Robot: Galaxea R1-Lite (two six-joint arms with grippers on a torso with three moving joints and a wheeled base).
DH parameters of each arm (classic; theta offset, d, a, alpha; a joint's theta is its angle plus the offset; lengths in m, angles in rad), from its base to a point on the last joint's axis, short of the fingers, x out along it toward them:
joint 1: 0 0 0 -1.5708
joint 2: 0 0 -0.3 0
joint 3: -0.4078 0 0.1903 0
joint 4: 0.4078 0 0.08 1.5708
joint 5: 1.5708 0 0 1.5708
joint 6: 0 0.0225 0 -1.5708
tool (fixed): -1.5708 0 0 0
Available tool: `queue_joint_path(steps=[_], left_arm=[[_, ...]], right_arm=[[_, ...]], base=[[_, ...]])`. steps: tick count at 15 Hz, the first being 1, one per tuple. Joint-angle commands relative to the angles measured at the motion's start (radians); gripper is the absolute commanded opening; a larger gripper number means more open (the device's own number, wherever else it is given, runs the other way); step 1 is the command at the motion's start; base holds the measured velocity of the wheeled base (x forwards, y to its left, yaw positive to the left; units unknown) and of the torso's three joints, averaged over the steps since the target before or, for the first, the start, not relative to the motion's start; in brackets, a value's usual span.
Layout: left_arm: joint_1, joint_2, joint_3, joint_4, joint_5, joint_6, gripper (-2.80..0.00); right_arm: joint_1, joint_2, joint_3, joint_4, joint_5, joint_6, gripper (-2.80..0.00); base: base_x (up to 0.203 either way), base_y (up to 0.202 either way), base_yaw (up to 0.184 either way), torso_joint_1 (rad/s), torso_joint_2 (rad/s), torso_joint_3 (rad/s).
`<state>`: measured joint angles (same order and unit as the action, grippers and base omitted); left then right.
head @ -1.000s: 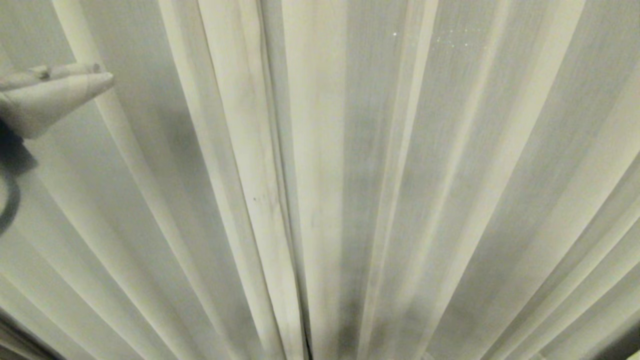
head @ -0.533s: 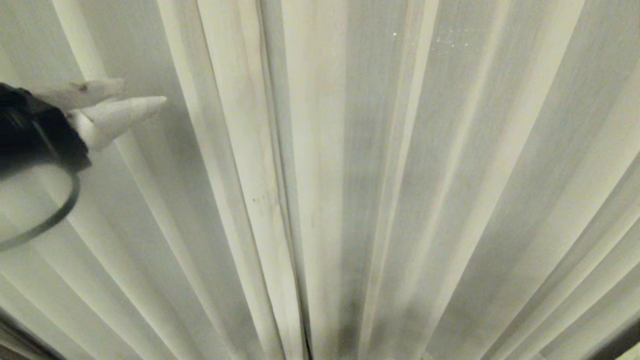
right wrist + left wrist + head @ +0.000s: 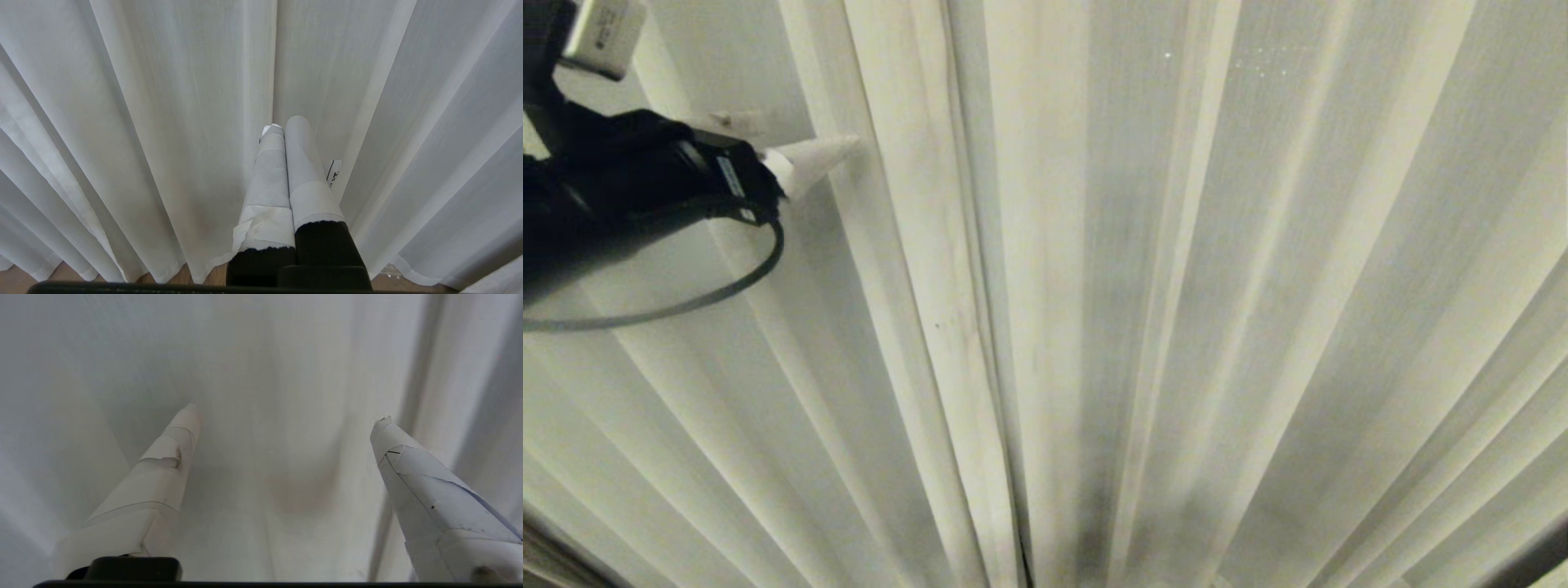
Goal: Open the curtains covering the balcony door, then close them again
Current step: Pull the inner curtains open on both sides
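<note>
Left claw (image 3: 796,139) spread wide — curtains (image 3: 1094,327) just ahead.

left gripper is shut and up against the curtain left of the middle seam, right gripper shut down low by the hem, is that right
Not quite: the left gripper is open, not shut. The left wrist view shows its two fingers spread wide with the curtain between and beyond them. The rest holds: the right gripper is shut, low by the hem.

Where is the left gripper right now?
In the head view the left gripper is at upper left, open against the curtains, just left of the pleats where the two panels meet.
</note>
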<state>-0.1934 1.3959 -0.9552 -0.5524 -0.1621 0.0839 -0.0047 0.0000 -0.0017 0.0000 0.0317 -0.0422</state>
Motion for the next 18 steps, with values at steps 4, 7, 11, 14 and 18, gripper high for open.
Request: queue_joint_path(steps=[4,7,11,14,18], left_arm=[[-0.004,0.13,-0.098,-0.006,0.003,0.004,0.0],[-0.006,0.168,-0.153,-0.006,0.013,0.008,0.0],[-0.009,0.218,-0.206,-0.007,0.059,0.029,0.0],[-0.009,0.233,-0.225,-0.007,0.065,0.049,0.0],[-0.008,0.259,-0.235,-0.063,0.112,0.056,0.0]], right_arm=[[0.0,0.002,0.0,0.0,0.001,-0.001,-2.8],[0.0,0.002,0.0,0.0,0.001,-0.001,-2.8],[0.0,0.002,0.0,0.0,0.001,-0.001,-2.8],[0.0,0.002,0.0,0.0,0.001,-0.001,-2.8],[0.0,0.002,0.0,0.0,0.001,-0.001,-2.8]], base=[[0.0,0.0,0.0,0.0,0.0,0.0],[0.0,0.0,0.0,0.0,0.0,0.0],[0.0,0.0,0.0,0.0,0.0,0.0],[0.0,0.0,0.0,0.0,0.0,0.0],[0.0,0.0,0.0,0.0,0.0,0.0]])
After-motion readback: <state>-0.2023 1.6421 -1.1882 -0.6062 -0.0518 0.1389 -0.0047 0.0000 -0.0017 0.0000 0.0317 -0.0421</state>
